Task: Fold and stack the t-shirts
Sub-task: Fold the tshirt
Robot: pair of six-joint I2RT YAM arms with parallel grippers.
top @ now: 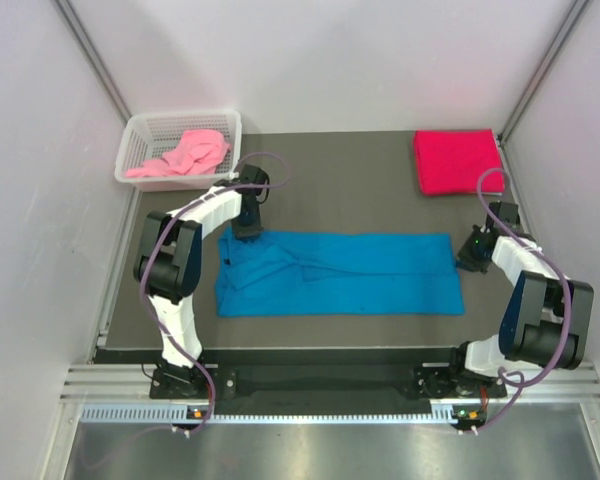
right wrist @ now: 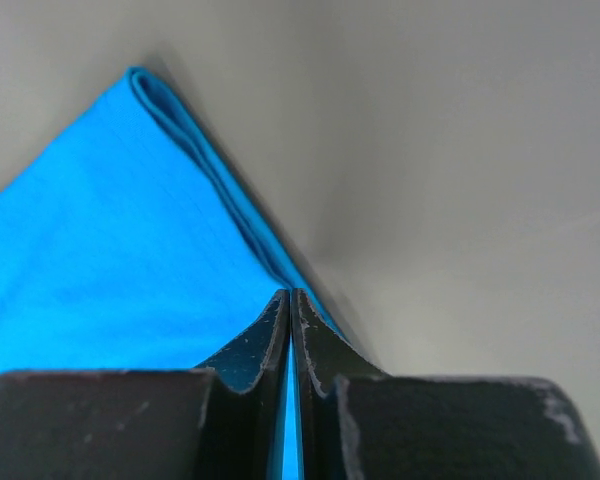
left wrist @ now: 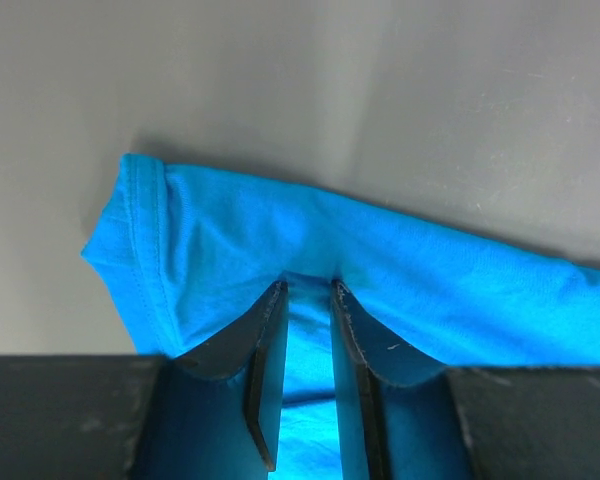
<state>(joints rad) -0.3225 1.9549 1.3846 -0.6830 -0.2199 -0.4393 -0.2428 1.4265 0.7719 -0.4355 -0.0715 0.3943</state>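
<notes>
The bright blue t-shirt [top: 340, 275] lies folded into a long strip across the middle of the dark mat. My left gripper [top: 246, 232] is at its upper left corner by the sleeve. In the left wrist view its jaws [left wrist: 308, 285] are partly closed, with the tips apart over the blue cloth [left wrist: 240, 230]. My right gripper [top: 468, 258] is at the strip's right end. Its jaws [right wrist: 291, 293] are shut on the folded blue edge [right wrist: 110, 230]. The crimson red t-shirt [top: 457, 160] lies folded at the back right. The light pink t-shirt [top: 185, 155] sits crumpled in the basket.
The white mesh basket [top: 180, 118] stands at the back left corner, just beyond the left arm. White walls close in the mat on the left, back and right. The metal rail with both arm bases runs along the near edge.
</notes>
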